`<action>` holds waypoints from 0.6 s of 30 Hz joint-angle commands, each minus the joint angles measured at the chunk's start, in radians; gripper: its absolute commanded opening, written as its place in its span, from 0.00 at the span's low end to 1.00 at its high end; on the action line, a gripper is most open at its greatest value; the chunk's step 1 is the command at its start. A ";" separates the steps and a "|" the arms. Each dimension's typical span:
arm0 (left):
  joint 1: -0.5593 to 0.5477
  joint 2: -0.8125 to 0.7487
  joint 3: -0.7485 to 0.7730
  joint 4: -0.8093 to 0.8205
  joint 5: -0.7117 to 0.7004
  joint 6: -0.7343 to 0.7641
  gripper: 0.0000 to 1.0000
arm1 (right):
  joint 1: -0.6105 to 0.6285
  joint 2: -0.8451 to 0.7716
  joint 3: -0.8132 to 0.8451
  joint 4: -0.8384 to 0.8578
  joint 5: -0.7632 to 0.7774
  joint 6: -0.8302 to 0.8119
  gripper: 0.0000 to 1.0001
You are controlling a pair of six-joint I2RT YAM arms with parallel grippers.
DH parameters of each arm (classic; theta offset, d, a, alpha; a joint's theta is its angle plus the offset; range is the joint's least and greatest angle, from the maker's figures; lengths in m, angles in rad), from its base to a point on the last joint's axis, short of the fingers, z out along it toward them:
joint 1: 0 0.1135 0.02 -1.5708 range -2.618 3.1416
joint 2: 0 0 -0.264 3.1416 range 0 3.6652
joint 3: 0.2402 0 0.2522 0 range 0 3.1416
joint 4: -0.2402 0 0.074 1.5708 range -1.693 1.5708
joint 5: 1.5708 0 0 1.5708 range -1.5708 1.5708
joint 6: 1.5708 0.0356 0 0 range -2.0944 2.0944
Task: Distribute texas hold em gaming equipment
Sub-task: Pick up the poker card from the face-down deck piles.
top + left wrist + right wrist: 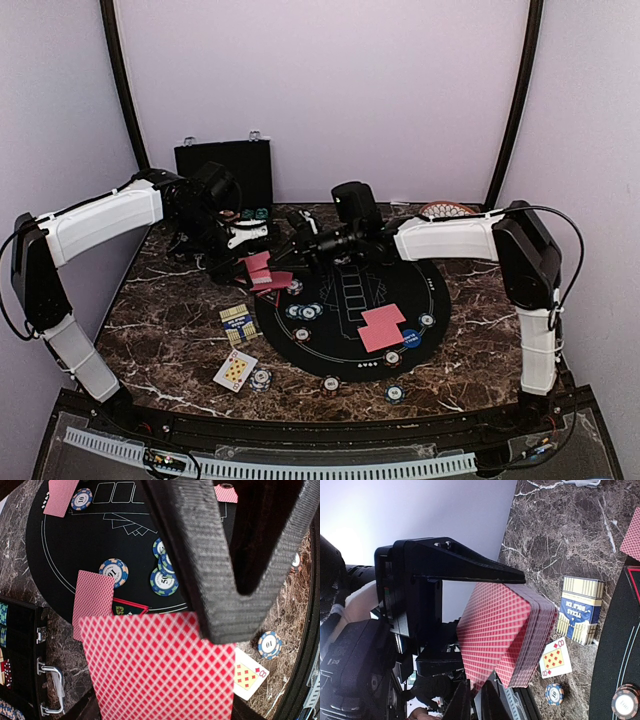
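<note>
My left gripper (247, 258) is shut on a deck of red-backed playing cards (259, 265), held above the left rim of the black mat (350, 295). The deck (155, 665) fills the left wrist view under a black finger (200, 555). In the right wrist view the deck (510, 630) is fanned slightly. The bottom corner of its top card sits between the narrow fingers of my right gripper (472, 702). Two red cards (382, 327) lie on the mat beside a blue button (410, 338). Striped poker chips (305, 311) lie on the mat.
A blue and cream card box (238, 323) and a face-up eight of diamonds (235, 370) lie on the marble left of the mat, a chip (260, 378) beside them. The black chip case (225, 170) stands at the back left, a patterned plate (447, 210) at the back right.
</note>
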 commanded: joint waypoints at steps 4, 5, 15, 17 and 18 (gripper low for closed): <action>0.006 -0.043 -0.015 0.004 0.006 0.013 0.00 | -0.001 0.000 -0.011 -0.001 0.010 -0.021 0.00; 0.006 -0.044 -0.014 0.004 0.006 0.012 0.00 | -0.005 -0.006 -0.012 -0.015 0.013 -0.033 0.00; 0.006 -0.044 -0.013 -0.008 -0.007 0.010 0.00 | -0.080 -0.146 -0.084 -0.193 0.067 -0.204 0.00; 0.006 -0.046 -0.014 -0.008 -0.010 0.011 0.00 | -0.096 -0.171 -0.087 -0.264 0.085 -0.249 0.00; 0.006 -0.047 -0.015 -0.007 -0.009 0.011 0.00 | -0.104 -0.181 -0.087 -0.293 0.094 -0.271 0.00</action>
